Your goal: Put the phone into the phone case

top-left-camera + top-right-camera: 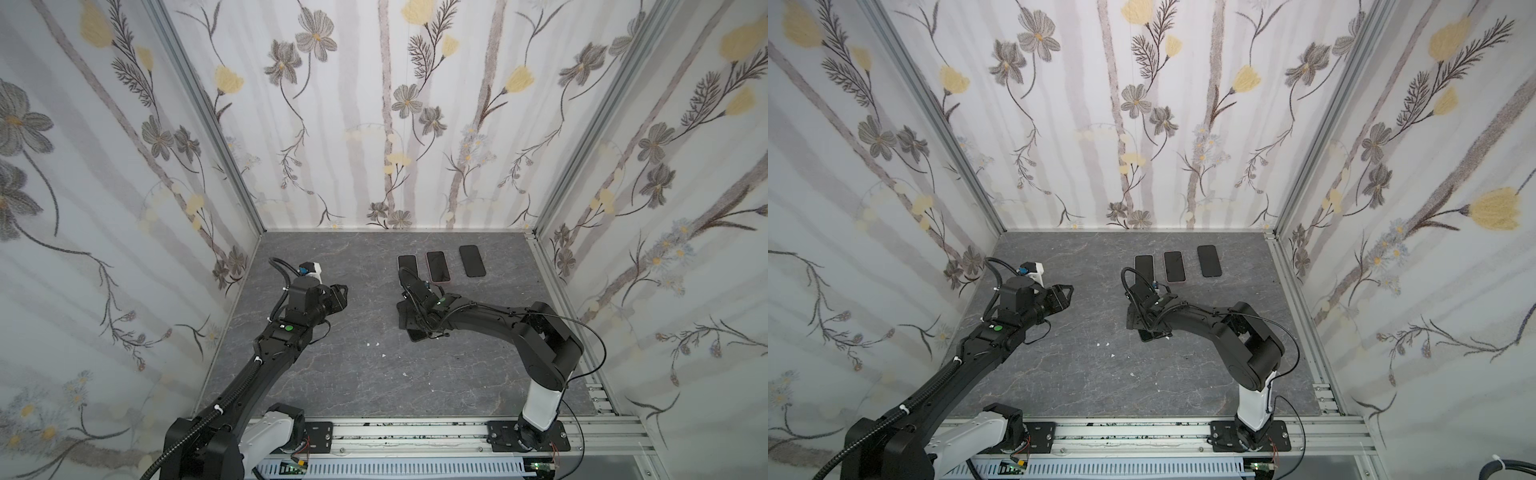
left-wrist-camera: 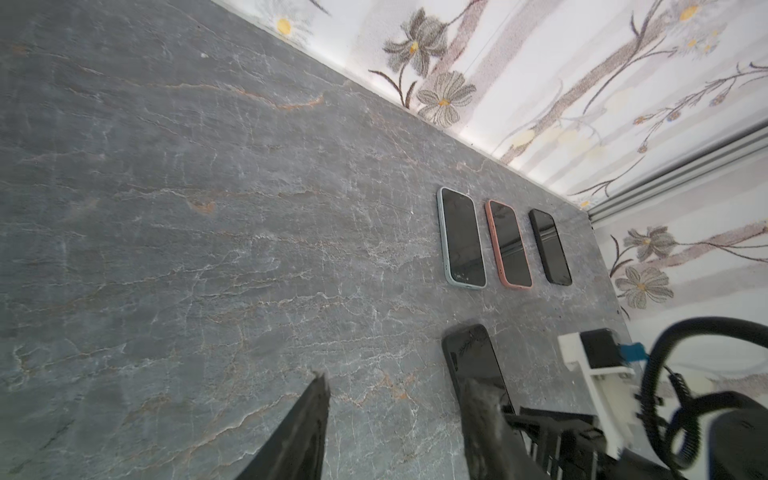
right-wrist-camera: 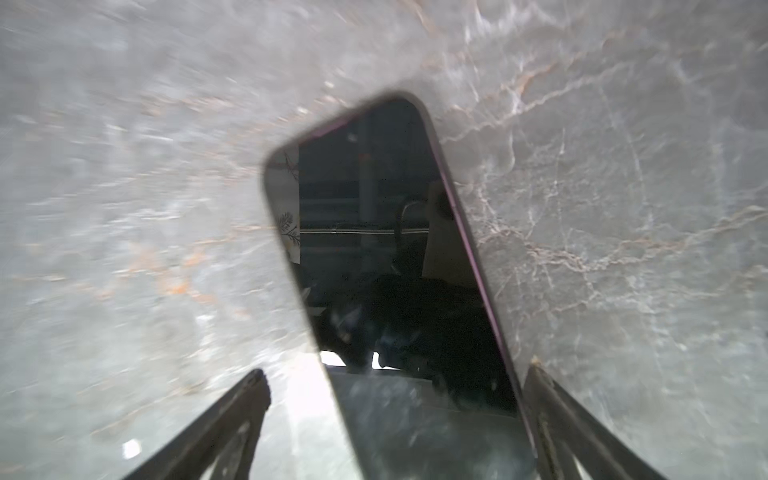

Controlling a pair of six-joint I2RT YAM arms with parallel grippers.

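Over the phone (image 3: 386, 249), the right gripper (image 3: 397, 368) hangs with its jaws spread, gripping nothing.
The phone lies flat and screen-up on the worktop (image 3: 124, 208). Its long axis runs straight out from the gripper, between the fingers: one finger is just beside a long edge, the other well clear. The left gripper (image 2: 397, 379), also parted and empty, hovers well apart from the phone, so the right arm is nearer. Beyond the phone lies a row of three phones (image 1: 438, 266). No empty case is visible.

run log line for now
left gripper: open, empty | right gripper: open over phone | phone: on table | cased phones: back row
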